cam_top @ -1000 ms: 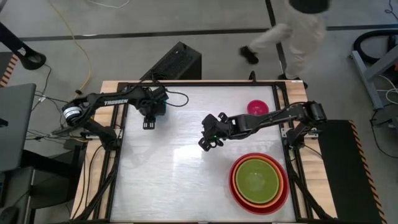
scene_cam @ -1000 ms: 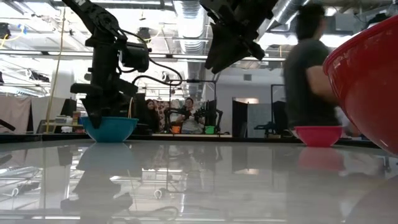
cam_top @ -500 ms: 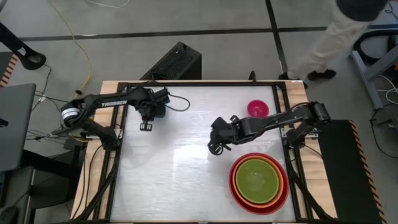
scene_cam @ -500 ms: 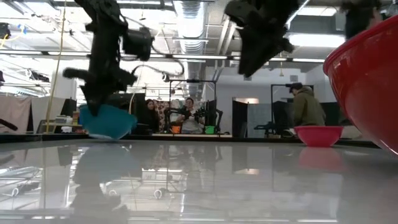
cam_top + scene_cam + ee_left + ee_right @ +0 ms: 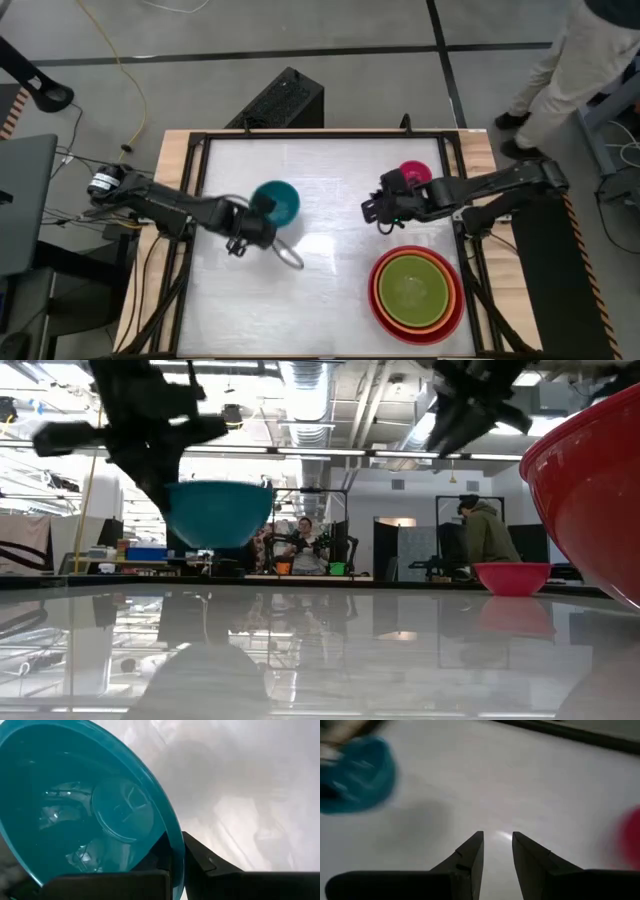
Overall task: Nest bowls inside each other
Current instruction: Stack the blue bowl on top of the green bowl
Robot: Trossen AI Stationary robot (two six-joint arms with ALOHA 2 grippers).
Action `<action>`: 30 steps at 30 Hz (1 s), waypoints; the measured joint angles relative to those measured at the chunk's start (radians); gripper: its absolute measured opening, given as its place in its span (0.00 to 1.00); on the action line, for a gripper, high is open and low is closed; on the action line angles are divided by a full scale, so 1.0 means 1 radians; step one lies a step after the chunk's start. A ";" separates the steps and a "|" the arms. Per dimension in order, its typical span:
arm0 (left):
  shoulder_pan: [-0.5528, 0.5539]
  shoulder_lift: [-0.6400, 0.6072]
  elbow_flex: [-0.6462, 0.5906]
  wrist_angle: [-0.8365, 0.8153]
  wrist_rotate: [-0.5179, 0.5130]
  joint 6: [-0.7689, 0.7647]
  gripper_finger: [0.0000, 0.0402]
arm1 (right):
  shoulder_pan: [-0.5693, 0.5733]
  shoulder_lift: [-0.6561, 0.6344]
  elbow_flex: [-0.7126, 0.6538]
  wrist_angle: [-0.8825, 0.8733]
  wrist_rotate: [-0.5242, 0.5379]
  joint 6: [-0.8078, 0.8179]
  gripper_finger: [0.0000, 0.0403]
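A teal bowl (image 5: 277, 203) hangs over the table's middle, with my left gripper (image 5: 255, 214) shut on its rim; the low view shows the teal bowl (image 5: 218, 513) well above the tabletop. A small pink bowl (image 5: 415, 175) stands on its base at the far right. My right gripper (image 5: 384, 211) hovers just left of the pink bowl, open, with nothing between its fingers (image 5: 470, 857). At the near right, a lime green bowl (image 5: 413, 288) sits inside an orange bowl (image 5: 446, 302), which sits inside a red bowl (image 5: 375, 300). My left gripper pinches the teal bowl's rim (image 5: 176, 862) on the side nearest the arm. One finger is inside the bowl and one finger (image 5: 210, 867) is outside. The fingers slant down from the table's left. The bowl is lifted clear, its opening up.
A person (image 5: 575, 60) walks on the floor beyond the table's far right corner. A black box (image 5: 285, 100) stands behind the far edge. Bare tabletop (image 5: 300, 300) lies at the near left and middle. The red bowl's wall (image 5: 590, 480) fills the low view's right side.
My left gripper has shut on the teal bowl's rim at the far left, lifted the bowl off the table and swung it toward the table's middle. My right gripper has moved toward the right edge, nearer the pink bowl, and has rolled. The person has walked right.
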 joint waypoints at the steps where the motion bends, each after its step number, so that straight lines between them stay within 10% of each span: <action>1: -0.027 0.008 0.000 0.020 -0.009 -0.001 0.00 | -0.006 -0.009 -0.020 0.078 -0.020 -0.030 0.30; 12: -0.111 0.143 0.011 0.173 -0.065 0.036 0.00 | -0.153 0.144 -0.050 0.537 -0.333 -0.188 0.46; 30: -0.113 0.242 0.127 0.145 -0.135 0.091 0.00 | -0.207 0.477 0.163 0.559 -0.522 -0.231 0.58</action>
